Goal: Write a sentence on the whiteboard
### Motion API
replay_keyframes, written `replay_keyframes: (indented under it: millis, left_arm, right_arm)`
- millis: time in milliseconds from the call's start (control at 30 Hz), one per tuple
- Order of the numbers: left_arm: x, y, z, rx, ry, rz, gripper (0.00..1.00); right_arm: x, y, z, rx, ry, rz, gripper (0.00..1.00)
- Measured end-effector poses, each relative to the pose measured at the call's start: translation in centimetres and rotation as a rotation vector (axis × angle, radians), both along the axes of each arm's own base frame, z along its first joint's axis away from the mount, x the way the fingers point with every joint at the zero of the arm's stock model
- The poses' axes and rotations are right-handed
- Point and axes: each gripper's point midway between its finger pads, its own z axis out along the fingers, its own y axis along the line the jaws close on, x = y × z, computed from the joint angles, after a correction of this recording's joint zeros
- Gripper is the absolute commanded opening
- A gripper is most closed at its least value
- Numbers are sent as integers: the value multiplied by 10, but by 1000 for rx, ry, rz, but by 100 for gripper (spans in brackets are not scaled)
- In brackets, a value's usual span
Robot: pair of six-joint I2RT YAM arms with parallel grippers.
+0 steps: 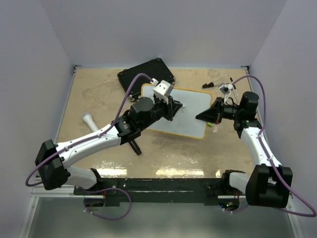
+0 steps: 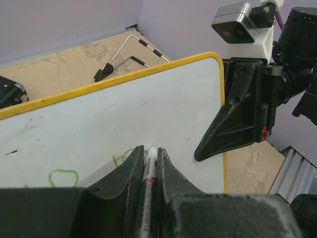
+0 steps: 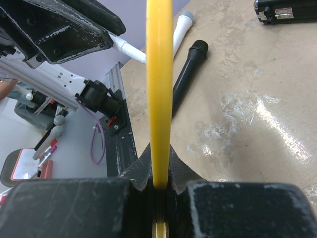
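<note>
Right now my left fingers (image 2: 140, 159) are pinching a marker (image 2: 150, 173). Its pale end pokes out between them, just over the white face of the whiteboard (image 2: 148, 104). Whether that end touches the board I cannot tell. The sentence (image 2: 63, 177) so far is a green loop and a small green squiggle, both on the board just to the left of my fingertips in the left wrist view.

My right fingers (image 3: 144, 171) are clamped on the whiteboard's yellow rim at its right edge, and that rim runs straight up the middle of the right wrist view. From above, the board sits in the middle of the worktop (image 1: 99, 94) between my two arms. Its far left corner is just beside the black case (image 1: 146, 74). A black cylinder (image 1: 134, 147) and a white one (image 1: 89, 119) lie on the worktop near my left arm. A bent wire piece (image 1: 210, 84) rests beyond the board's far right corner.
</note>
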Motion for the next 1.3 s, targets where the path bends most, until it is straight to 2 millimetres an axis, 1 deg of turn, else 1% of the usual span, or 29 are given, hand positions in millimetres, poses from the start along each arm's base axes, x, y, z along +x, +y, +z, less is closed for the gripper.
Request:
replay_keyframes:
  millis: [200, 500, 733, 933, 1300]
  left_arm:
    - [0, 1, -2, 6, 4, 1, 0]
    - [-2, 2, -11, 36, 28, -7, 0]
    - [-5, 0, -13, 40, 35, -25, 0]
    - [-8, -1, -20, 56, 57, -42, 0]
    - [-10, -3, -26, 62, 78, -54, 0]
  right_arm:
    - [0, 0, 0, 0, 0, -1, 0]
    - [2, 0, -2, -2, 6, -7, 0]
    - [2, 0, -2, -2, 3, -6, 0]
    - [2, 0, -2, -3, 1, -7, 0]
    - [2, -1, -2, -4, 0, -9, 0]
